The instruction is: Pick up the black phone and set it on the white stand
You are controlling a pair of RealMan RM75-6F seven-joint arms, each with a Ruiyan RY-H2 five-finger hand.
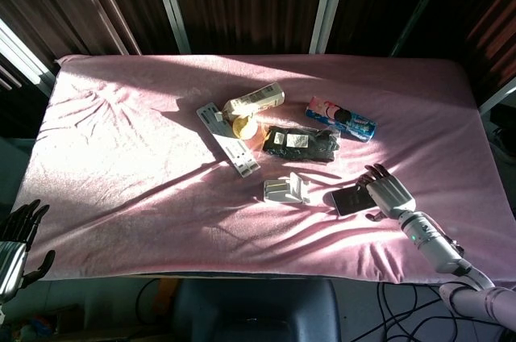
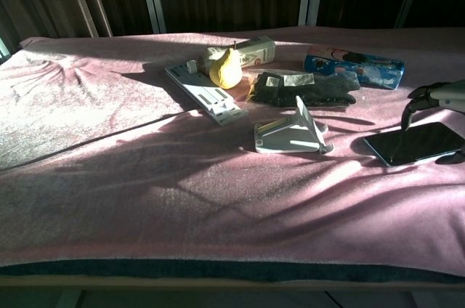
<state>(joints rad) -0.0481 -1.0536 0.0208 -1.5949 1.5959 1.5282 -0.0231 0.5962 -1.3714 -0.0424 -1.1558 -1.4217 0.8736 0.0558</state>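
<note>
Phone not yet lifted — the placing is all still to do.

The black phone point(image 1: 352, 200) lies flat on the pink-covered counter point(image 1: 129, 156), just to the right of the white stand point(image 1: 285, 189), which sits bare with nothing on it. The right robot hand point(image 1: 389, 191) is over the phone's right end with fingers spread and one tip down at the phone's edge — holding nothing, as far as I can judge. The left robot hand point(image 1: 16, 239) hangs off the counter's near-left corner, fingers apart and idle. Grasp, lift and set-down all remain.
</note>
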